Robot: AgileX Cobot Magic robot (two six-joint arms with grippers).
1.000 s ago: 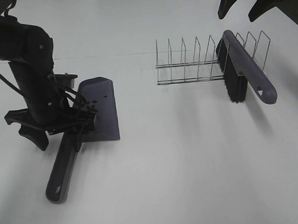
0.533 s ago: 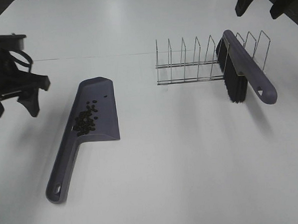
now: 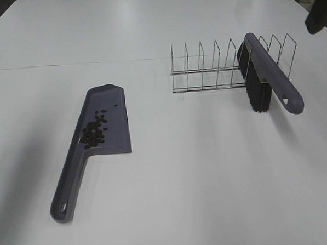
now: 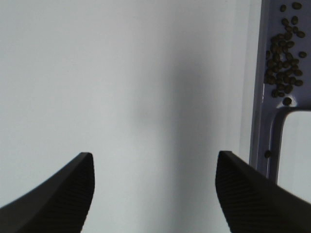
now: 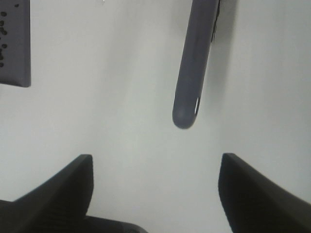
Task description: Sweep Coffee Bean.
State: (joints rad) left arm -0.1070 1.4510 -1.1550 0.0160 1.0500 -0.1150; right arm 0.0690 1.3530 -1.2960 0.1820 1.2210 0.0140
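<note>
Since both my arms are pulled back off the desk (image 3: 211, 197), nothing's being held right now. My left jaws (image 4: 154, 194) are spread apart with only bare desk showing between them, and my right jaws (image 5: 155, 194) are the same, wide and empty.

Nearest to the front of the desk is the purple dustpan (image 3: 105, 112), lying flat with its handle pointing toward the near edge, which makes sense since that's the end I'd grab. The coffee beans (image 3: 94, 131) are piled in the pan near where the blade meets the handle, with a few strays further up the blade, so I'd say the sweeping is basically done.

Further back, the brush (image 3: 268, 78) sits propped in the wire rack (image 3: 204, 71), bristles hanging down and handle sticking out toward the front, parked out of the way.
</note>
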